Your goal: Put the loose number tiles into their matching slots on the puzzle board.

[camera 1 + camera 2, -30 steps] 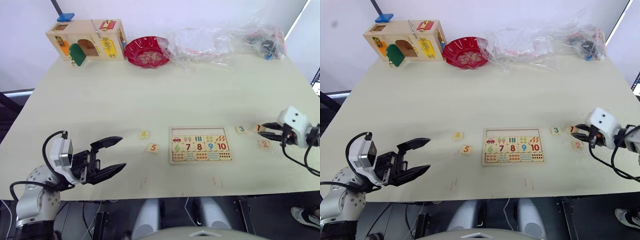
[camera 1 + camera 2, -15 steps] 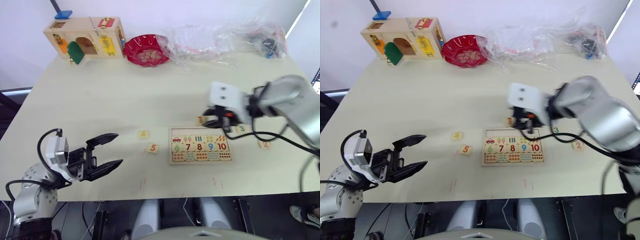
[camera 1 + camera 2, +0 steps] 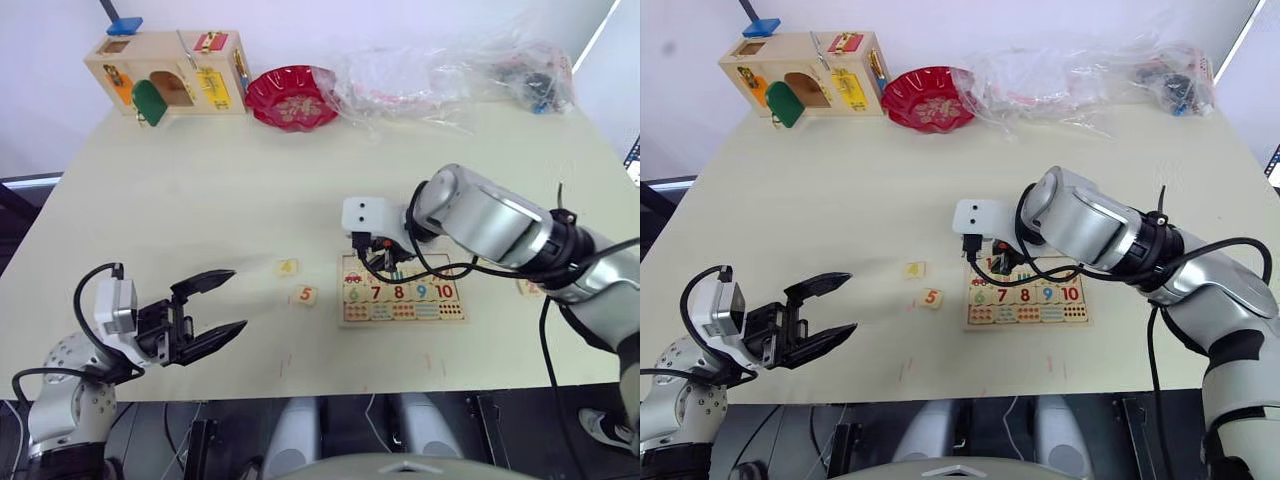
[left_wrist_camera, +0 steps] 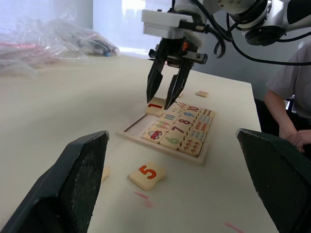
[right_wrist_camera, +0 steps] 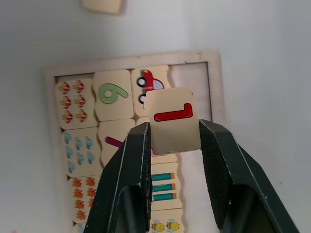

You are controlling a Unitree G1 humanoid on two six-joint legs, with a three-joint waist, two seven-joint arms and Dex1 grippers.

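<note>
Right gripper (image 3: 377,262) hangs over the puzzle board (image 3: 402,317), clamped on tile 1 (image 5: 172,126) above the empty corner slot (image 5: 193,82); lower it square. Left gripper (image 3: 215,310) is spread, idle near the table's front edge; tile 5 (image 4: 147,174) lies loose left of the board.

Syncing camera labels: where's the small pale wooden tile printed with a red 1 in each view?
Head views: hidden beneath the right claw, at the flat pale wooden puzzle board's top-left corner.
Left wrist view: small pale wooden tile with a red 1, between that claw's tips.
Right wrist view: centre, between the fingers.
Shared landmark: red car picture.
</note>
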